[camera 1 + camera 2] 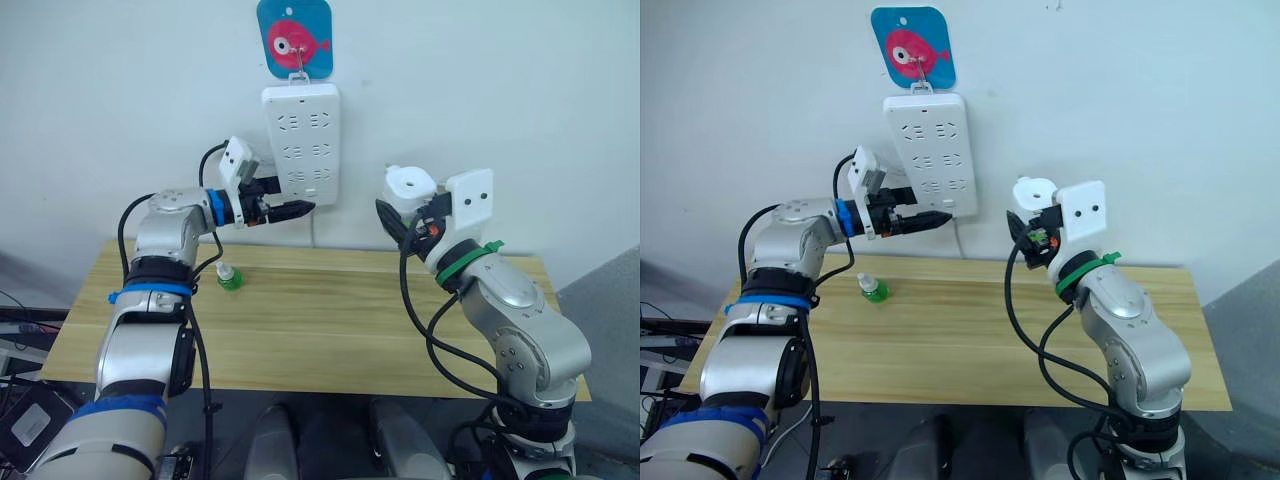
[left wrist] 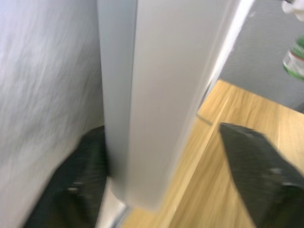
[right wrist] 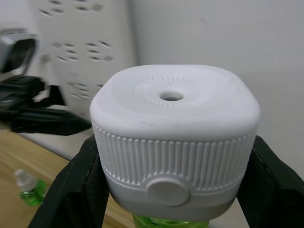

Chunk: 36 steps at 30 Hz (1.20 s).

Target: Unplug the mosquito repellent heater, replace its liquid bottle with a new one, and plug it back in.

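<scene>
The mosquito repellent heater [image 3: 175, 137], a white rounded block with a round vent hole on top and a green liquid bottle showing under it, is held in the air to the right of the power strip, with my right gripper [image 1: 407, 215] shut on its ribbed sides. A second small green bottle [image 1: 229, 277] with a clear cap stands on the wooden table [image 1: 330, 330] at the back left. My left gripper [image 1: 298, 210] is open at the lower edge of the white wall power strip [image 1: 300, 145]. One of its fingers [image 2: 71, 190] lies behind the strip and the other stays apart in front.
The power strip hangs from a hook on a blue plaque with a pink fish [image 1: 294, 38] on the white wall. Its cable drops behind the table's back edge. Black cables loop beside both arms.
</scene>
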### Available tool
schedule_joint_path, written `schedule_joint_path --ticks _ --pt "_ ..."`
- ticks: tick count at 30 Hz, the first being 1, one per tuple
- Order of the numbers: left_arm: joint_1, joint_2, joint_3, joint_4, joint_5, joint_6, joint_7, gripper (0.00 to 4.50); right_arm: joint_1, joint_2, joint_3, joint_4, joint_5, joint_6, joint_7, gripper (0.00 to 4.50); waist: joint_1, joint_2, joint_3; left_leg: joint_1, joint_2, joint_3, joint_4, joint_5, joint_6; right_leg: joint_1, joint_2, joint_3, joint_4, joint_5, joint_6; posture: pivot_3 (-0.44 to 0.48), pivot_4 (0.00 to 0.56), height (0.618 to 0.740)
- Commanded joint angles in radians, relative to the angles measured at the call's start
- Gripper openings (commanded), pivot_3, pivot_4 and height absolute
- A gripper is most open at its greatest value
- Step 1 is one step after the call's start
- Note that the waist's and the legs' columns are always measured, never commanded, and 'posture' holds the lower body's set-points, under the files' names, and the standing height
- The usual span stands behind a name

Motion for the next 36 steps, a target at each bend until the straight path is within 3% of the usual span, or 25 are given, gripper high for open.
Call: schedule_joint_path --ticks 1,7,11,15,20,27,36 --pt "0.084 0.034 0.03 -0.149 -0.025 0.039 0.041 4.48 0.006 0.002 -0.039 0.017 0.021 -0.106 0.025 3.07 -0.002 0.0 0.0 0.0 0.0 0.0 -0.001 0.0 0.0 -0.001 0.0 0.0 0.0 0.0 0.0 -0.142 0.243 0.74" --pt "0.438 0.138 -0.011 -0.516 0.007 0.003 0.031 4.48 0.041 0.055 -0.118 0.045 0.105 -0.128 0.017 3.07 -0.019 0.0 0.0 0.0 0.002 0.002 -0.003 0.0 -0.001 -0.002 0.0 0.001 0.001 -0.001 -0.001 -0.132 0.231 0.74" --pt "0.573 0.128 0.005 -0.689 -0.028 -0.051 0.067 4.48 0.064 0.111 -0.185 0.048 0.203 -0.093 -0.002 3.07 -0.009 0.0 0.0 0.001 0.002 0.001 -0.003 0.001 -0.003 -0.003 0.0 0.0 0.004 -0.001 -0.002 -0.12 0.231 0.74" --pt "0.563 -0.004 -0.029 -0.854 -0.085 -0.028 0.175 4.48 0.051 0.228 -0.329 0.068 0.437 -0.029 -0.075 3.07 0.014 0.0 0.0 0.0 0.0 0.001 0.0 0.002 -0.004 -0.002 -0.001 0.001 0.003 -0.004 0.002 -0.101 0.231 0.74" --pt "0.454 -0.199 -0.117 -0.894 -0.099 0.009 0.31 4.48 0.029 0.304 -0.444 0.104 0.8 -0.013 -0.235 3.07 0.014 0.0 0.0 0.0 -0.004 0.003 0.005 0.003 -0.004 0.001 -0.002 0.006 0.002 -0.001 0.007 -0.096 0.228 0.74" --pt "0.397 -0.339 -0.191 -0.832 -0.068 -0.049 0.391 4.48 0.039 0.265 -0.396 0.116 1.173 -0.091 -0.445 3.07 -0.013 0.0 0.0 0.001 -0.004 0.001 0.001 0.003 -0.002 0.0 -0.001 0.006 0.002 0.0 0.008 -0.109 0.231 0.74" --pt "0.358 -0.409 -0.207 -0.777 -0.054 -0.115 0.449 4.48 0.056 0.163 -0.29 0.106 1.296 -0.203 -0.541 3.07 -0.014 0.0 0.0 0.0 -0.006 0.001 0.0 0.003 -0.002 0.001 -0.002 0.006 0.0 -0.001 0.009 -0.119 0.236 0.74"
